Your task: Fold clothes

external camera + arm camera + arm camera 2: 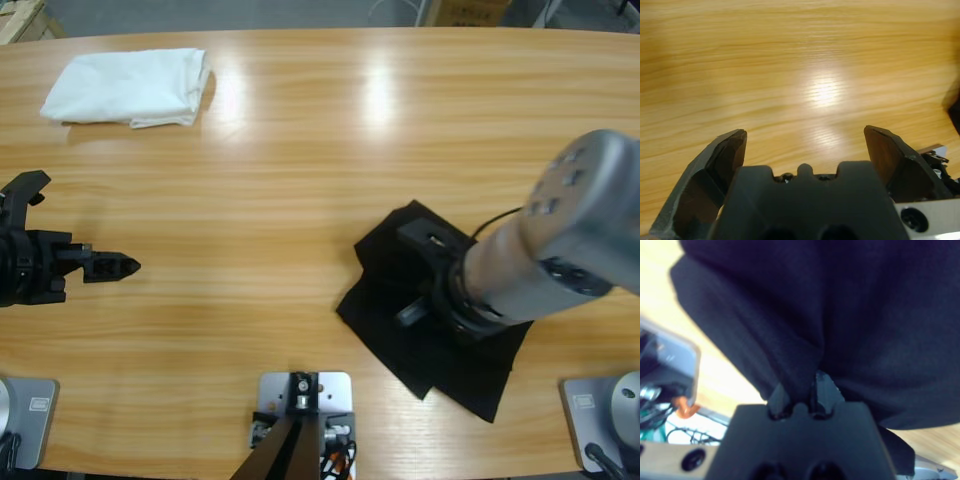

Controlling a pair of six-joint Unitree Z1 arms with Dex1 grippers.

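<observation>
Presently, the black polo shirt (400, 330) is found as a compact, roughly diamond-shaped bundle on the right half of the long wooden worktop (300, 160), near its front edge. Several layers are seen stacked on one another, with a lower corner projecting toward the front. No collar, buttons or lettering can be made out in any view.

The right tool (802, 390) is set down into the middle of the bundle. In the right wrist view its jaws are seen drawn close together with a pinch of black cloth gathered between them, so a hold on the shirt is recorded. In the high view the tool itself is largely hidden by the silver forearm above it.

The left tool (118, 266) is held well apart from the shirt, at the left edge of the worktop. In the left wrist view its jaws stand wide apart with only bare wood between them; nothing is held.

A folded white garment (130, 87) lies at the far left corner, untouched by either arm.

Progress is judged as advanced: the shirt is already reduced to a small multi-layer packet. What remains appears to be a final fold or squaring of the uneven edges, followed by release.
</observation>
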